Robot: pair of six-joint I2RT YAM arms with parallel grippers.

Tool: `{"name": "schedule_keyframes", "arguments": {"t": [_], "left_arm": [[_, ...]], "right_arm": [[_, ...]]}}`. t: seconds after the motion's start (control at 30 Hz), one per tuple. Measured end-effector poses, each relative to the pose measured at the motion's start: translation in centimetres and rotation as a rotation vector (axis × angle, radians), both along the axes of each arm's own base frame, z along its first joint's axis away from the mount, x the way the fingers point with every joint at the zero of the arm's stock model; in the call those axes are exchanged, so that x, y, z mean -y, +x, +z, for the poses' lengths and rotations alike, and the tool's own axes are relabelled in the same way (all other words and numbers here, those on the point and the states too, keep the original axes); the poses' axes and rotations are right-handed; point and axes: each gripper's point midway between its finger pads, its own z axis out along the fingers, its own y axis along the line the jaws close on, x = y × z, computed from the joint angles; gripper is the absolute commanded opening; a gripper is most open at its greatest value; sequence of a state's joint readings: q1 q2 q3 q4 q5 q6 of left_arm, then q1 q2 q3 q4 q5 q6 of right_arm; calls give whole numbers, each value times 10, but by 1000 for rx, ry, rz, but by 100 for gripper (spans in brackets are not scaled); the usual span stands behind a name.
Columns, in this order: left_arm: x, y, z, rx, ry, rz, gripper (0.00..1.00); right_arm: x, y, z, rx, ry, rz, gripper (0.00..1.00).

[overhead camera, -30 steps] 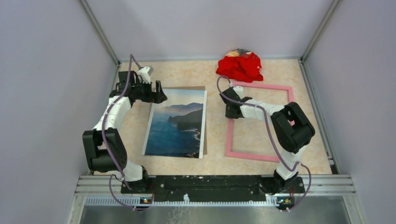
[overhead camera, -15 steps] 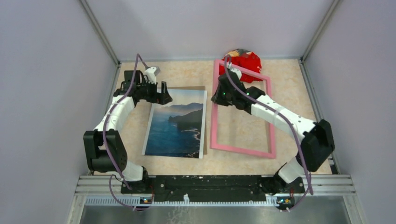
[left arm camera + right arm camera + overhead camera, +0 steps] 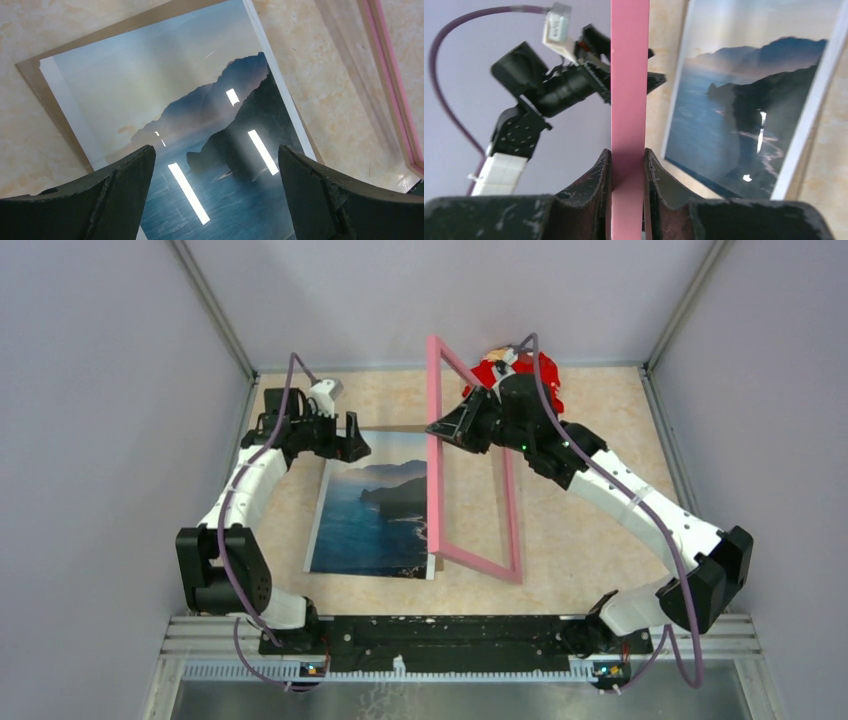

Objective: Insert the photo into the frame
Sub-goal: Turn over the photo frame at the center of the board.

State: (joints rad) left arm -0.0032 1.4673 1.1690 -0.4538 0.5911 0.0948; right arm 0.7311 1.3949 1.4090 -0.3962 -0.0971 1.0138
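The right gripper is clamped on a long rail of the thin pink rectangular frame, which is tilted up just right of the flat blue seascape photo print. Their long axes run roughly parallel. The left gripper hangs wide open and empty over the photo's far end.

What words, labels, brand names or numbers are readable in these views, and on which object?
No readable text appears in any view.
The glossy seascape photo print shows only the picture, no caption.
The pink rectangular picture frame is plain.
The red cloth heap shows no print.
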Motion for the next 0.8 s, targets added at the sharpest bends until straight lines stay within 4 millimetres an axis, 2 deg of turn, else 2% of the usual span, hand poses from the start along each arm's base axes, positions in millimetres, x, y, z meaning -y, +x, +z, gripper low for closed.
{"name": "schedule_keyframes", "arguments": {"t": [0.13, 0.3, 0.4, 0.57, 0.7, 0.77, 0.8], "left_arm": [[11, -5, 6, 12, -4, -28, 99], [26, -12, 16, 25, -21, -62, 99], [38, -18, 23, 35, -30, -89, 99], [63, -27, 42, 74, -46, -149, 99], [83, -30, 63, 118, -60, -191, 99], [92, -30, 73, 146, -60, -204, 99], [97, -30, 78, 163, -58, -211, 99]], "right_arm": [[-13, -9, 17, -19, 100, 58, 0], [-19, -12, 37, -24, 254, 112, 0], [-14, -9, 33, -47, 347, 113, 0], [-3, 1, 12, -120, 393, 88, 0], [3, 4, 15, -127, 415, 98, 0], [6, 5, 16, -129, 422, 109, 6], [8, 6, 16, -132, 424, 114, 12]]}}
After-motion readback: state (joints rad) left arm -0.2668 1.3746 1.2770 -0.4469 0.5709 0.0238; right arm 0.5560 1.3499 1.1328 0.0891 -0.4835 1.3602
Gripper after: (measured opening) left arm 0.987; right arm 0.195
